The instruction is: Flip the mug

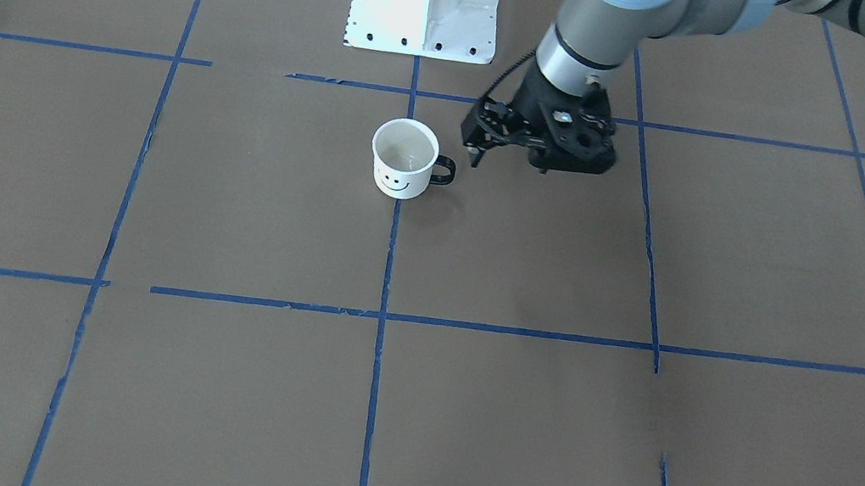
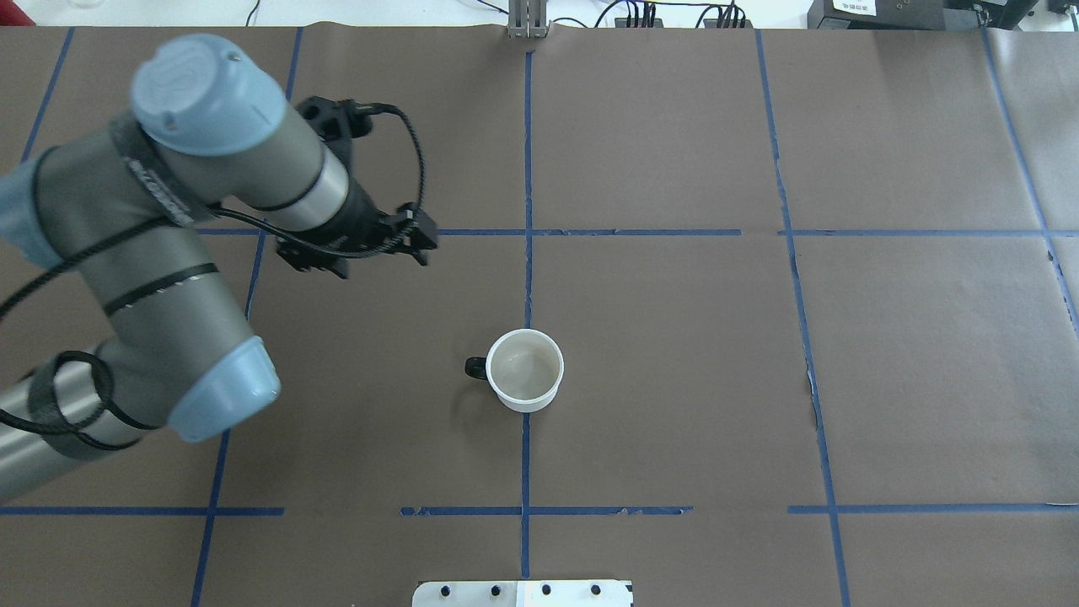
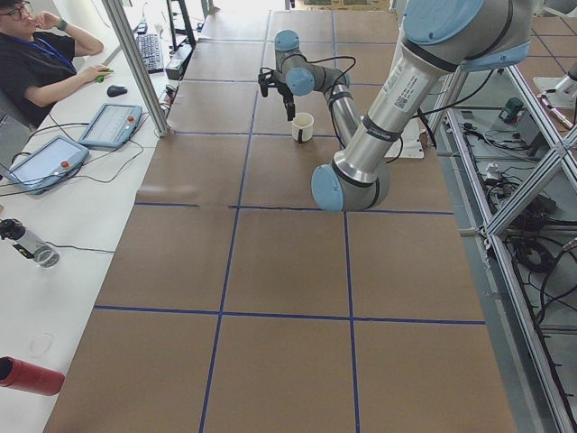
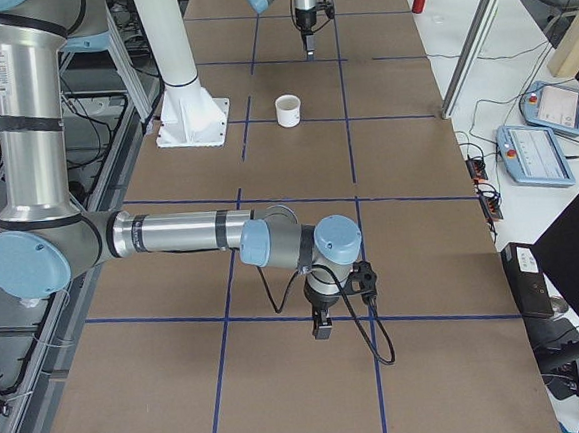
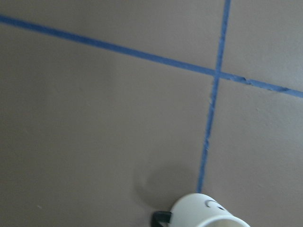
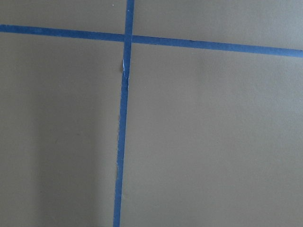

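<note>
The white mug [image 1: 402, 161] stands upright, mouth up, on the brown table near its middle. The black smiley faces the operators' side and the dark handle [image 1: 443, 171] points to my left. It also shows in the overhead view [image 2: 524, 371] and at the bottom edge of the left wrist view [image 5: 208, 215]. My left gripper [image 1: 477, 155] hangs tilted above the table, just left of the handle and apart from it. It looks open and empty. My right gripper [image 4: 321, 329] shows only in the exterior right view, far from the mug; I cannot tell its state.
The white robot base plate [image 1: 426, 2] sits behind the mug. Blue tape lines [image 2: 527, 211] cross the brown paper. Operator desks with tablets [image 3: 108, 124] and a person lie beyond the table's far edge.
</note>
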Action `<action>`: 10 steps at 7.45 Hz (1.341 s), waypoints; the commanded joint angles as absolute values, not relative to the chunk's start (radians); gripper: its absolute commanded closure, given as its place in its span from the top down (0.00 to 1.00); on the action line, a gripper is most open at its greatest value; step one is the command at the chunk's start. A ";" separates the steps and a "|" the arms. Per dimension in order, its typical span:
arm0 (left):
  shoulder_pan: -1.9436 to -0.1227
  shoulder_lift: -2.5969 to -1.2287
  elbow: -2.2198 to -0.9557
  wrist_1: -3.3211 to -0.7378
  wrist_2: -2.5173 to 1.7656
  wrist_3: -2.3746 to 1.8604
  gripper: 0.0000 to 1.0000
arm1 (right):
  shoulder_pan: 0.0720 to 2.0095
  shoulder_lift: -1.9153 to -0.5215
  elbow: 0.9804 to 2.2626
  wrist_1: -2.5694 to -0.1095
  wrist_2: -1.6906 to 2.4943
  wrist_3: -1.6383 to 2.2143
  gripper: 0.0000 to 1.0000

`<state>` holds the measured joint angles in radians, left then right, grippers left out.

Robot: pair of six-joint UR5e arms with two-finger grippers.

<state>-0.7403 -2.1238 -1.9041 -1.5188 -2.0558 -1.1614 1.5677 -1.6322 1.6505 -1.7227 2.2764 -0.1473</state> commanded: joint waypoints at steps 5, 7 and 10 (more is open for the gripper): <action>-1.433 -1.610 -1.819 -1.528 -2.175 0.147 1.00 | 1.568 -1.632 1.651 -1.723 2.276 -0.147 1.00; -1.618 -1.539 -1.679 -1.607 -2.200 0.299 1.00 | 1.568 -1.632 1.651 -1.723 2.276 -0.147 1.00; -1.632 -1.509 -1.666 -1.637 -2.279 0.288 1.00 | 1.568 -1.632 1.651 -1.723 2.276 -0.147 1.00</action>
<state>-1.6249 -1.5200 -1.6715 -1.6327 -2.2218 0.2915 1.5677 -1.6322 1.6506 -1.7226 2.2764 -0.1473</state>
